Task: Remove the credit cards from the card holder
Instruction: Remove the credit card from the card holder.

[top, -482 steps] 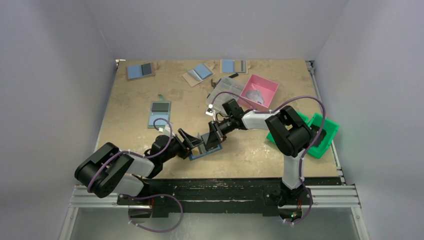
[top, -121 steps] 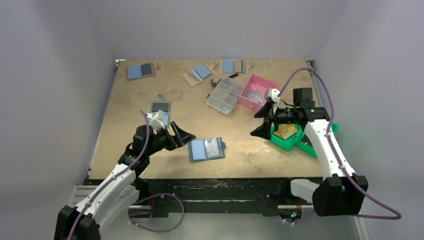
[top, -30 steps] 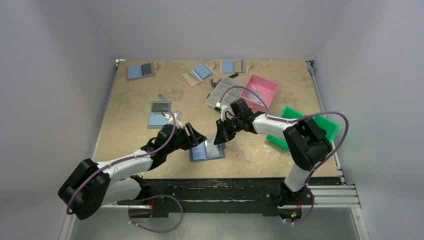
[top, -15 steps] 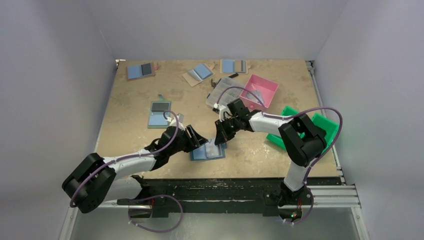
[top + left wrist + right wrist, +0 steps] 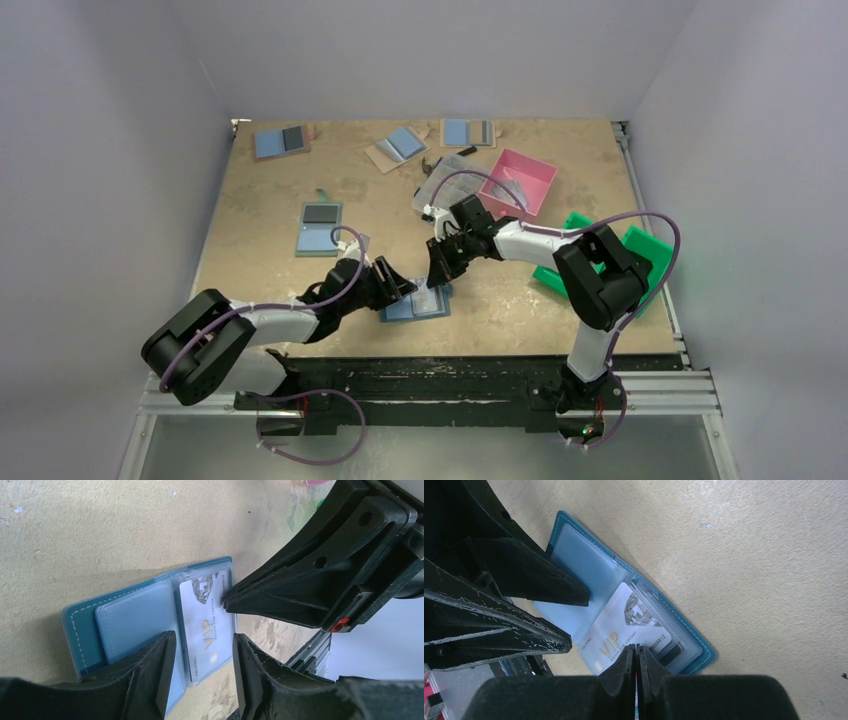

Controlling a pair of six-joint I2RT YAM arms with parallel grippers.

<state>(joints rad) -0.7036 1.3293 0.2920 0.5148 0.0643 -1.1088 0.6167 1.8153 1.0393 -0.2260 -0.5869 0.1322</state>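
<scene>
The card holder [image 5: 412, 304] lies open on the table, with a teal edge [image 5: 75, 630] and a pale blue half [image 5: 576, 562]. A white credit card marked VIP [image 5: 206, 630] [image 5: 616, 630] sits in its clear pocket half, within the holder's edge. My right gripper [image 5: 436, 277] [image 5: 636, 649] is shut, and its tip [image 5: 226, 601] presses down on the card's face. My left gripper [image 5: 397, 287] [image 5: 203, 639] is open over the holder. One of its fingers [image 5: 150, 675] is over the blue half and the other is beside the card. A dark card edge shows deeper in the pockets.
Other blue holders lie at the back [image 5: 281, 140] [image 5: 398, 146] [image 5: 467, 132], and one with a black panel [image 5: 320, 228] is at the left. A clear organiser box [image 5: 447, 178], a pink tray [image 5: 535, 170] and green bins [image 5: 640, 262] stand to the right.
My left gripper has shifted only slightly over the holder and narrowed clearly. My right gripper has shifted, its tip staying on the card.
</scene>
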